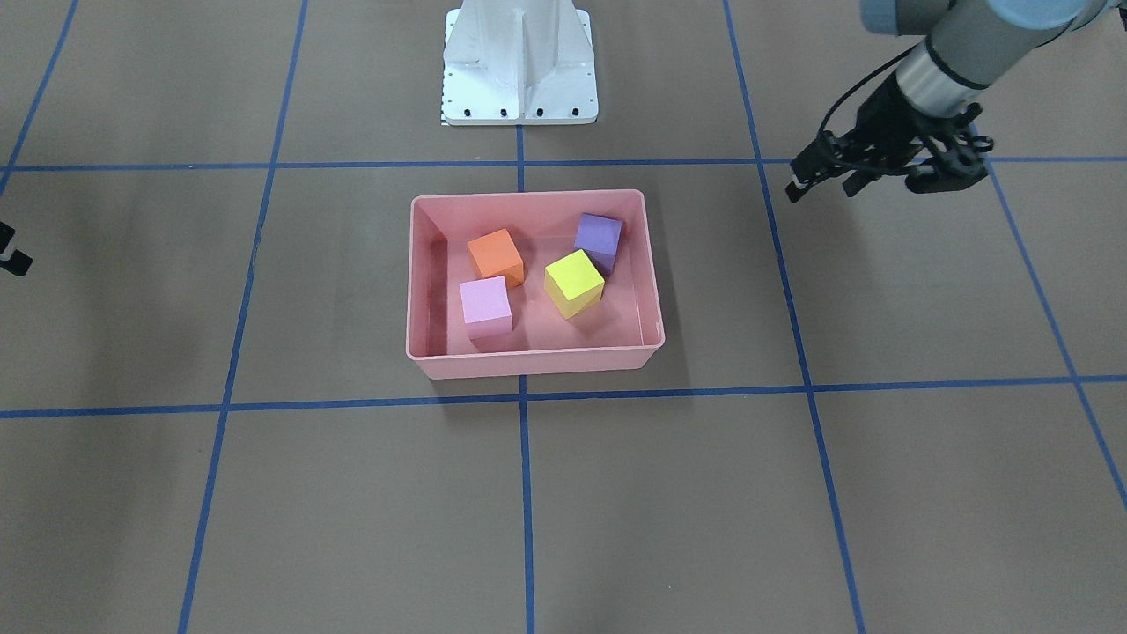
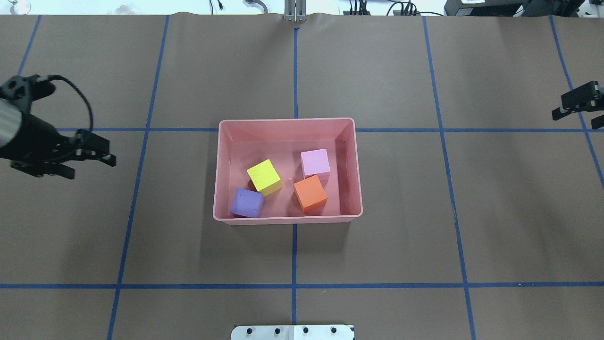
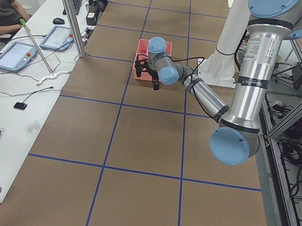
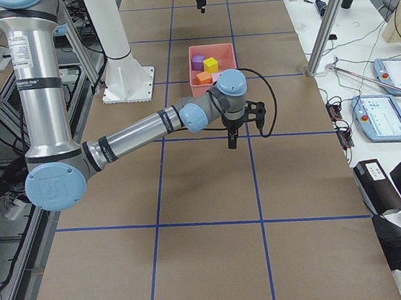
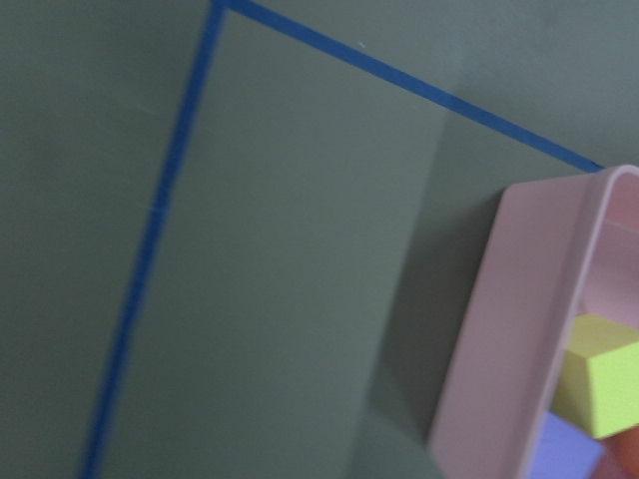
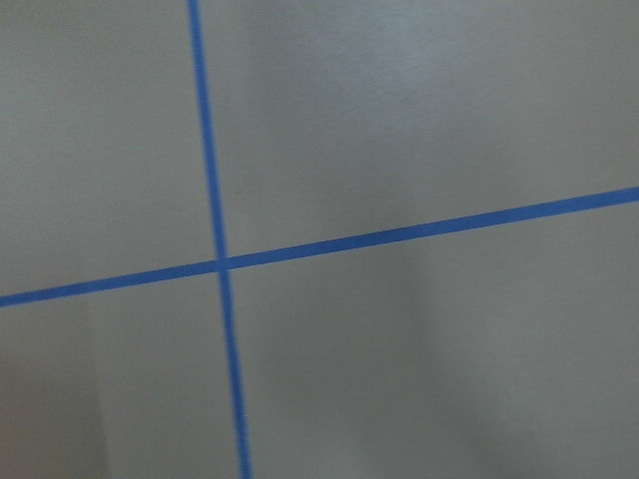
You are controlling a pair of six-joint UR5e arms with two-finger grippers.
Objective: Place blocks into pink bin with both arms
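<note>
Overhead exterior: L gripper (image 2: 92,166) and R gripper (image 2: 574,118) spread open, gripping nothing, well apart from pink bin (image 2: 288,121). Inside bin, all four: yellow-green block (image 2: 264,176) just beside purple block (image 2: 247,203), lilac block (image 2: 315,163) just beside orange block (image 2: 310,193).

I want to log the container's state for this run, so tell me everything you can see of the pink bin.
The pink bin is a rectangular salmon-pink tray that looks like plastic, with low walls and a rolled rim. It sits flat on the brown table, straddling a blue tape line, in front of the white base. On its floor rest the yellow-green block, purple block, orange block and light pink block. The left hand and right hand are off to either side and do not touch it.
</note>
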